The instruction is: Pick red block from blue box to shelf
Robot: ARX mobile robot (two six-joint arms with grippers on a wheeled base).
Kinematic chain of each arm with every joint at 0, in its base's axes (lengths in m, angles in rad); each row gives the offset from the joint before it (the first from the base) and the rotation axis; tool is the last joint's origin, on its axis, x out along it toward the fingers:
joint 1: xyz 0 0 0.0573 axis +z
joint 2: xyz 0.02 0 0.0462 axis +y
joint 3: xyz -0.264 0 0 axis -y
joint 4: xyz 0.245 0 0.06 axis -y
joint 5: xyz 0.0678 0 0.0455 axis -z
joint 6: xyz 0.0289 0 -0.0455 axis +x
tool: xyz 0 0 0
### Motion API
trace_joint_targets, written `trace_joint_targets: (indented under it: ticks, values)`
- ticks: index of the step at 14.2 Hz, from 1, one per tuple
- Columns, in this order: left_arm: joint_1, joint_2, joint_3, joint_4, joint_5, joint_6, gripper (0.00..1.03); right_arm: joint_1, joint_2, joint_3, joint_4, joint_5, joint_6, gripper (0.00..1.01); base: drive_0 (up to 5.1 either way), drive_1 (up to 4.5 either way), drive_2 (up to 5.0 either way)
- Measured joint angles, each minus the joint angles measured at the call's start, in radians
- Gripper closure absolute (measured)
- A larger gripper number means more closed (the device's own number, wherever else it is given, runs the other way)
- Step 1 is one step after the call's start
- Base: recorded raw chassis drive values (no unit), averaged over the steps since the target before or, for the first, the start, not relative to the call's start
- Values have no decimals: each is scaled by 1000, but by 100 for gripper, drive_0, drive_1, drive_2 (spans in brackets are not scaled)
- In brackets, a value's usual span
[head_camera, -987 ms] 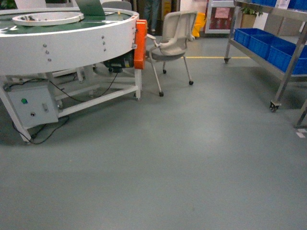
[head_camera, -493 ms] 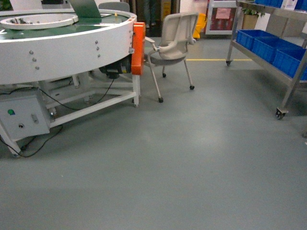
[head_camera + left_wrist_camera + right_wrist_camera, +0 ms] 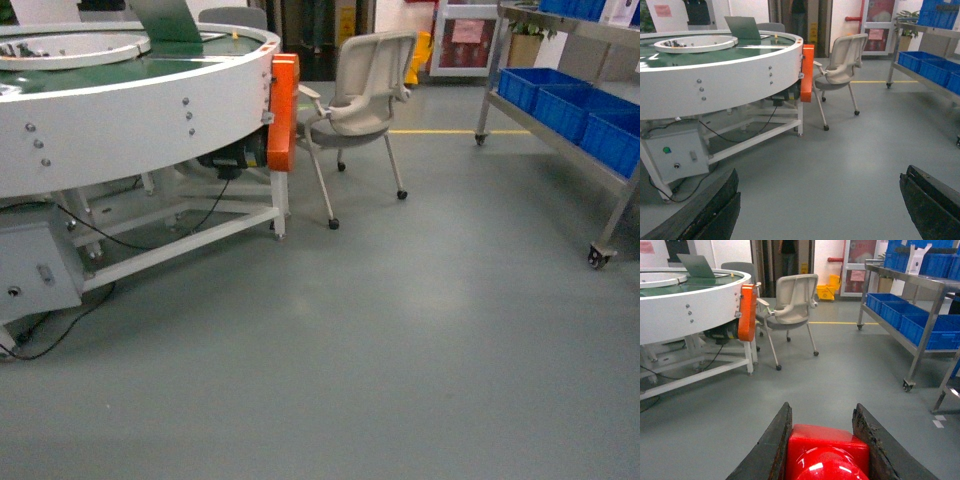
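The red block (image 3: 827, 450), glossy with a round stud facing the camera, fills the bottom of the right wrist view, and my right gripper (image 3: 822, 409) is shut on it above the grey floor. My left gripper (image 3: 822, 172) hangs open over bare floor with nothing between its fingers. The shelf (image 3: 560, 118), a stainless-steel rack on castors, stands at the right, and its steel posts also show as the shelf (image 3: 927, 325) in the right wrist view. The blue box is out of view. Neither gripper shows in the head view.
A white round-edged machine table (image 3: 130, 120) with an orange guard (image 3: 282, 110) fills the left, with cables and a control box (image 3: 35, 275) beneath. A grey wheeled chair (image 3: 362, 95) stands beside it. Dark blue crates (image 3: 575, 100) sit on the shelf. Grey floor (image 3: 400, 330) lies between.
The head view has shifted: the machine table has slid left, and the shelf's castor has moved right and lower. The chair looks slightly nearer.
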Motion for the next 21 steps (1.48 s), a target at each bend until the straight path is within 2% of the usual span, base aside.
trace_joint_targets:
  ticks: [21]
  values:
    - [0,0,0,-3,0,0,5,0,0,0,-1,0,0,72,0,415,-415]
